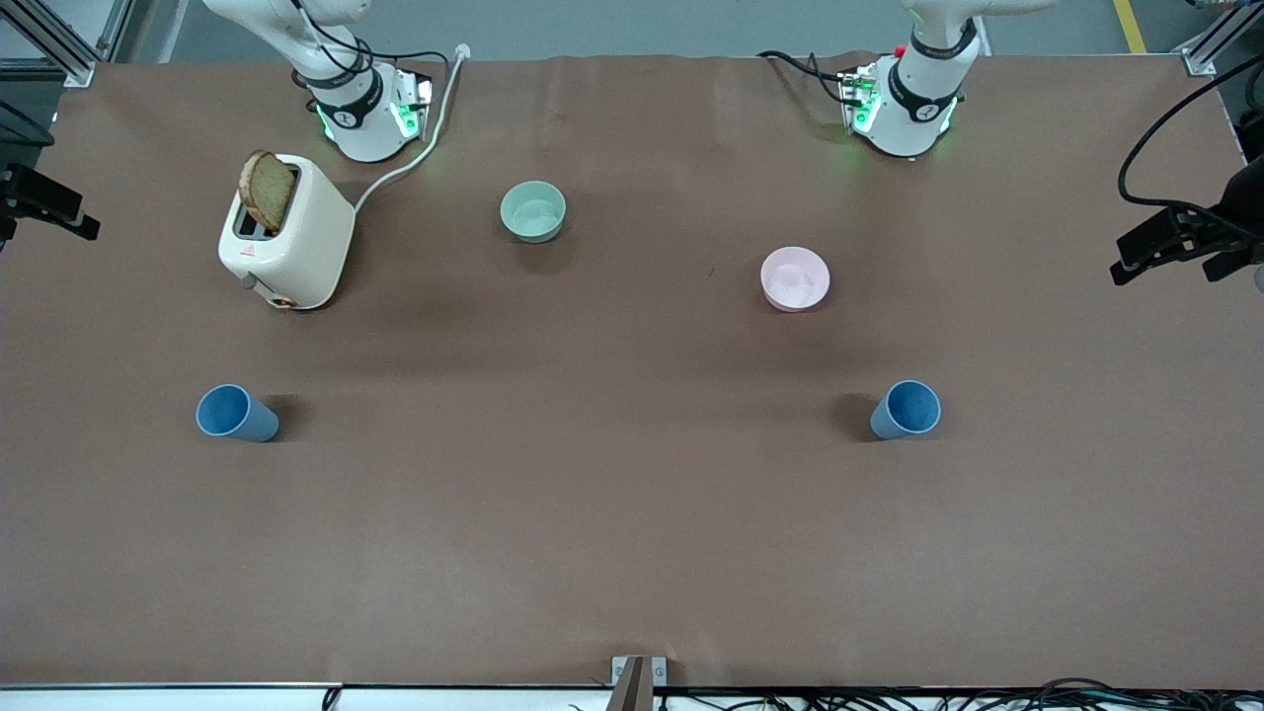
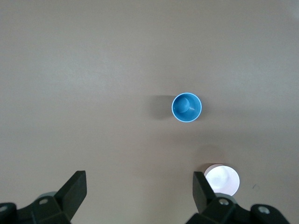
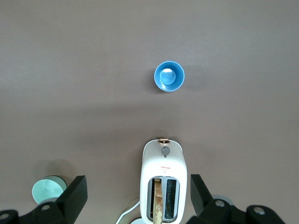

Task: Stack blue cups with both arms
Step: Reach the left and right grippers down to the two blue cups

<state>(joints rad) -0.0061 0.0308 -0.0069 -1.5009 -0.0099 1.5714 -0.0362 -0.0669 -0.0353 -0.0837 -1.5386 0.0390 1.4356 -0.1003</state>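
Two blue cups stood upright and well apart, one (image 1: 235,412) toward the right arm's end of the table, the other (image 1: 906,410) toward the left arm's end, nearer the front camera than the pink bowl (image 1: 795,278). Both arms waited high above the table; the left gripper (image 2: 138,193) and right gripper (image 3: 138,196) hung wide open and empty, seen in their wrist views and at the edges of the front view. A toaster (image 1: 286,233) held a bread slice (image 1: 268,191).

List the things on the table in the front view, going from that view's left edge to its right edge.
Blue cup → toaster → green bowl → pink bowl → second blue cup.
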